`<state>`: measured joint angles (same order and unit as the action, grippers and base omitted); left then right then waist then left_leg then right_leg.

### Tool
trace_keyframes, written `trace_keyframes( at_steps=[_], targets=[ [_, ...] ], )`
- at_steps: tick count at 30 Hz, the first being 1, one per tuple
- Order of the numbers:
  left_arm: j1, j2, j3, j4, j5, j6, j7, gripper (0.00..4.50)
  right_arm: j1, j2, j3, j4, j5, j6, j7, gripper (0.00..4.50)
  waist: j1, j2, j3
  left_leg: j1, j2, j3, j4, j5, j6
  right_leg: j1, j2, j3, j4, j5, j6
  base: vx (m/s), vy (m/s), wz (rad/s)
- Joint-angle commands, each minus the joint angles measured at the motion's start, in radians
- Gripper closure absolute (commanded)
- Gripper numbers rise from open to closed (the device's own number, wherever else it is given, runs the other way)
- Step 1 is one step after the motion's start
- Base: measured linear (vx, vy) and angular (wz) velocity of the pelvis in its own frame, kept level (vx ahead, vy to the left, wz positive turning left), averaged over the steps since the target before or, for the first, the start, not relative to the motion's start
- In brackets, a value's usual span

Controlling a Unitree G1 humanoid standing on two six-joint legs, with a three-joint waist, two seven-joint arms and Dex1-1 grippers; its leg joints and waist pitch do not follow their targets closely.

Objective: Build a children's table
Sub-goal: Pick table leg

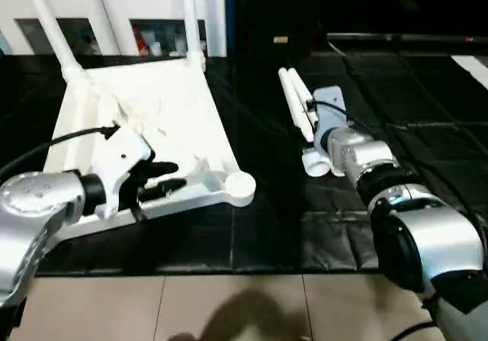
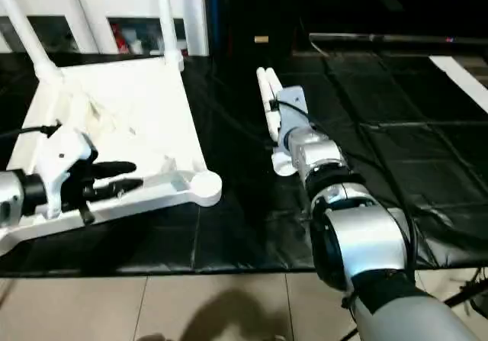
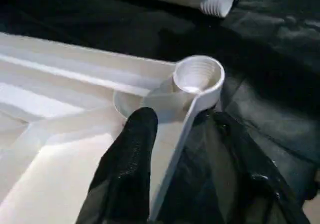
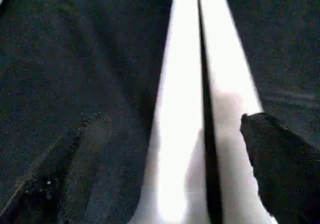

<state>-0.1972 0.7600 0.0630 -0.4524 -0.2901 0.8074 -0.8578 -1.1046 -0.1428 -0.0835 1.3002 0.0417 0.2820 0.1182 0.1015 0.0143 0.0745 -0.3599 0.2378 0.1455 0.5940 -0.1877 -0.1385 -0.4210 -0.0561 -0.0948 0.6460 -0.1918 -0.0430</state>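
The children's table top (image 1: pixel 145 120) lies upside down on a black mat, ribbed side up. Two white legs (image 1: pixel 53 28) (image 1: pixel 191 20) stand in its far corner sockets. The near right corner socket (image 3: pixel 197 76) has nothing in it. My left gripper (image 1: pixel 174 176) is open and straddles the top's near rim just short of that socket, one finger (image 3: pixel 135 154) inside the rim and the other outside. Two loose legs (image 1: pixel 296 101) lie side by side on the mat. My right gripper (image 4: pixel 172 119) is open over them, a finger (image 4: pixel 280 159) on either side.
A white glass-door cabinet (image 1: pixel 114 9) stands behind the table top. The black mat (image 1: pixel 267 226) ends at beige floor tiles (image 1: pixel 229 303) near me. A black cable (image 1: pixel 53 143) runs along my left forearm.
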Motion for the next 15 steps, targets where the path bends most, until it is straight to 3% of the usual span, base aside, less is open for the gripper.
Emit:
trace_keyframes(
  at_steps=[1,5,10,13,15],
  targets=[
    [0.002,0.013,0.012,-0.029,-0.011,0.023,0.005,2.31,-0.020,0.010,-0.018,0.020,0.014,0.012,0.026,0.00,-0.001,0.012,-0.053,-0.005,-0.022,0.018,-0.063,-0.220,-0.007,0.057,-0.060,0.053,-0.080,-0.244,-0.152,0.000,0.000,0.00],
    [-0.004,0.019,0.013,-0.032,-0.015,0.038,0.006,1.91,-0.020,0.015,-0.023,0.036,0.008,0.030,0.012,0.00,0.000,0.018,-0.050,-0.006,-0.021,0.017,-0.062,-0.193,-0.005,0.057,-0.059,0.053,-0.076,-0.189,-0.177,0.000,0.000,0.00],
    [-0.003,0.027,0.003,-0.033,-0.024,0.041,0.010,1.56,-0.016,0.019,-0.033,0.048,0.006,0.072,0.009,0.44,-0.001,0.020,-0.054,-0.013,-0.023,0.017,-0.058,-0.139,-0.005,0.061,-0.056,0.053,-0.065,-0.087,-0.199,0.000,0.000,0.00],
    [-0.003,0.034,-0.003,-0.043,-0.031,0.052,0.005,1.46,-0.012,0.023,-0.027,0.057,-0.002,0.102,0.029,0.72,0.000,0.018,-0.054,-0.013,-0.022,0.018,-0.058,-0.147,-0.005,0.063,-0.058,0.053,-0.065,-0.085,-0.207,0.000,0.000,0.00],
    [-0.006,0.036,-0.001,-0.049,-0.037,0.062,0.004,1.11,-0.013,0.023,-0.027,0.060,-0.002,0.120,0.050,0.97,0.000,0.020,-0.054,-0.013,-0.020,0.017,-0.058,-0.146,-0.005,0.062,-0.059,0.052,-0.064,-0.084,-0.210,0.000,0.000,0.00]
  ],
)
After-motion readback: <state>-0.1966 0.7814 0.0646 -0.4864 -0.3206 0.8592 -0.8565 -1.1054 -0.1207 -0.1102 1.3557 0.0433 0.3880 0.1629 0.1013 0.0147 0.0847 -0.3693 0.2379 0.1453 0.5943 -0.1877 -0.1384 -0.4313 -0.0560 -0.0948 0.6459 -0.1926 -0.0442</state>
